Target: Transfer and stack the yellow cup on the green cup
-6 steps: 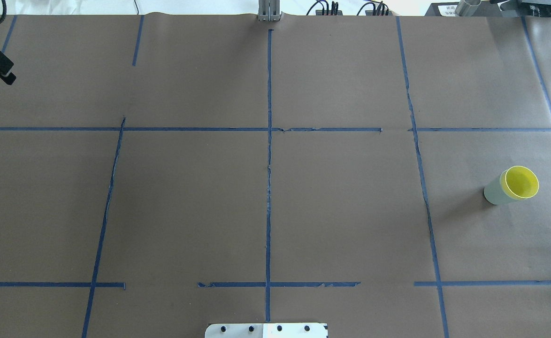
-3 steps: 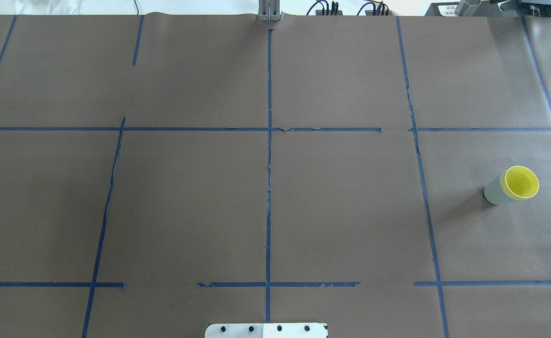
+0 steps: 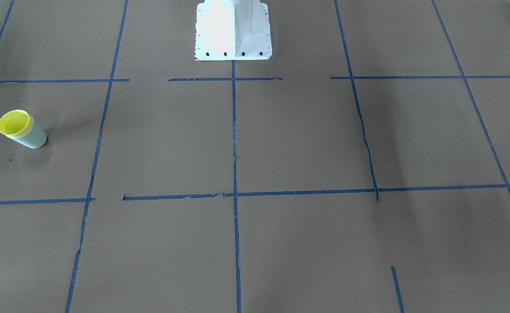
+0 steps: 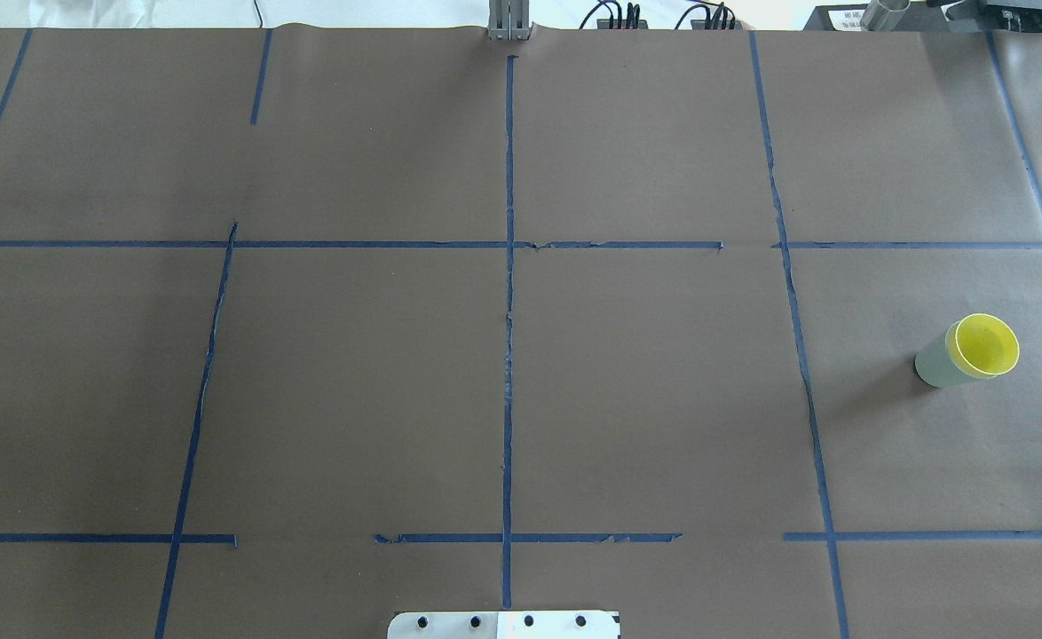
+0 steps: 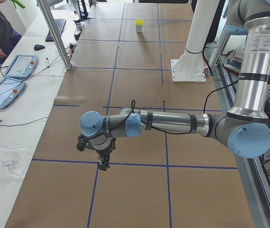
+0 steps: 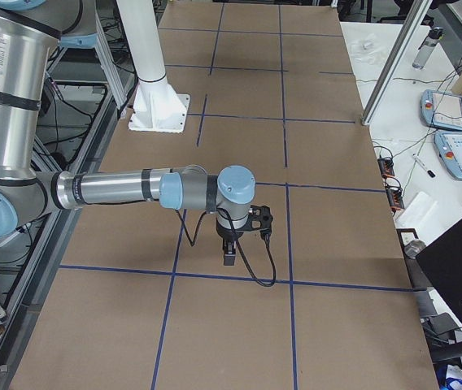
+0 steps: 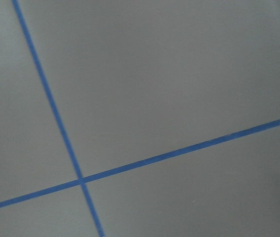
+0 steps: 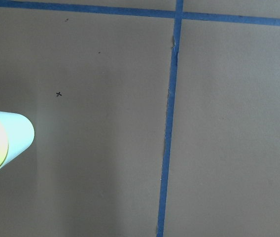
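Brown table point(image 4: 521, 399) bears yellow cup point(image 4: 984, 344) nested in green cup point(image 4: 932, 366) near right gripper point(image 6: 228, 258), far from left gripper point(image 5: 102, 164), grips indiscernible.

Left claw point(image 5: 102, 165) pointing down, right claw point(image 6: 228, 259) likewise

Inner cup point(image 4: 982, 344) seemingly within outer cup point(image 4: 932, 365).

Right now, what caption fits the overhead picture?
Done: the yellow cup sits nested in the green cup on the brown table.
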